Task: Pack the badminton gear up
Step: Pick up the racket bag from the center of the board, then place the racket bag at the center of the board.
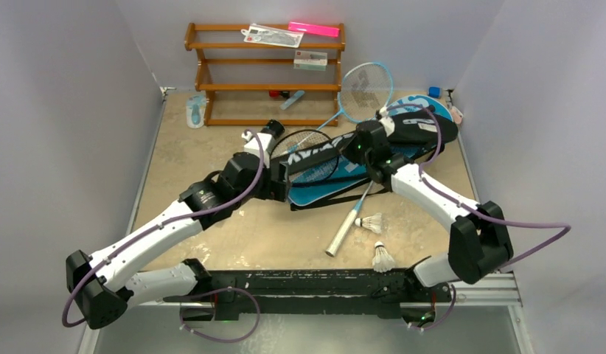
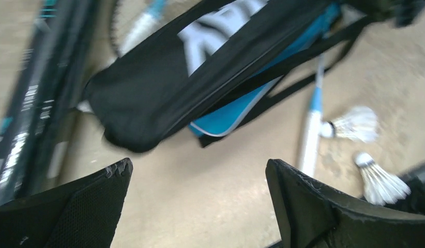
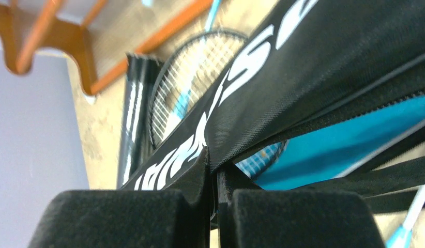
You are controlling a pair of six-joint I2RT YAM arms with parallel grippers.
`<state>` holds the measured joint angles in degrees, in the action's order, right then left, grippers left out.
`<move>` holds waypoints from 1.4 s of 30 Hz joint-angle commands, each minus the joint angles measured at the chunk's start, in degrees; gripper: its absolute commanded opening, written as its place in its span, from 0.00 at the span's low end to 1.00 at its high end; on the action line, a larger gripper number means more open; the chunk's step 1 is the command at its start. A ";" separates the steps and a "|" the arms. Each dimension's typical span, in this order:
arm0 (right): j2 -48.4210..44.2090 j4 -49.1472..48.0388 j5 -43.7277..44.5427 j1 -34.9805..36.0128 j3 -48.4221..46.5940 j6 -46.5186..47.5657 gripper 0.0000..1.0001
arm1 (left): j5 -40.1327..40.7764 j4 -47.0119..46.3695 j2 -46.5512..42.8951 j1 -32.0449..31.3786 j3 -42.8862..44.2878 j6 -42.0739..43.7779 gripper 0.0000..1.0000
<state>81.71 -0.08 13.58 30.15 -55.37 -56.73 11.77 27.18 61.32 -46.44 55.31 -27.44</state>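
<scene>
The black cover [image 1: 318, 157] with white lettering lies mid-table on top of the blue cover [image 1: 322, 183]. My right gripper [image 3: 214, 168] is shut on the black cover's [image 3: 324, 57] edge, lifting it off the blue cover [image 3: 345, 144]. My left gripper [image 2: 200, 168] hangs open over bare table, just short of the black cover's [image 2: 148, 98] end. A black racket head [image 3: 190, 82] and the long black tube [image 2: 29, 103] lie beyond it. A white-handled racket [image 1: 344, 230] and two shuttlecocks [image 1: 370, 223] [image 1: 382, 257] rest near the front. A light-blue racket [image 1: 365, 90] lies at the back.
A brown wooden rack [image 1: 270, 74] stands at the back with a pink bar [image 1: 315, 29] and clear packets on it. A small blue item lies at the back right. A small blue-white item [image 1: 197, 110] sits left of the rack. Grey walls close in both sides.
</scene>
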 commanded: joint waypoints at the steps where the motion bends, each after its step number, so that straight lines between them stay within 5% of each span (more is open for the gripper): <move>1: 2.37 -0.50 1.05 -4.50 -9.13 4.92 0.00 | 17.24 4.15 -3.12 2.00 1.65 -3.97 1.00; 20: 17.34 3.58 -10.25 -23.49 -35.53 17.21 0.00 | 4.40 7.33 7.15 25.51 11.21 3.20 1.00; 22: 18.47 1.17 -11.84 -24.78 -32.48 16.69 0.06 | 3.56 8.56 11.45 27.39 13.33 5.15 1.00; 29: 21.89 -13.58 -33.70 -29.17 -20.19 13.11 0.61 | -3.60 11.25 25.76 30.53 19.31 14.08 0.98; 42: 5.47 -11.27 -34.43 -29.05 -11.11 18.10 0.94 | -3.34 11.88 39.16 31.26 20.03 17.24 0.99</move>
<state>94.32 -8.51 -19.64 0.86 -66.92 -41.98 8.88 39.09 98.08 -15.86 73.60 -12.16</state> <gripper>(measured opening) 0.887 0.989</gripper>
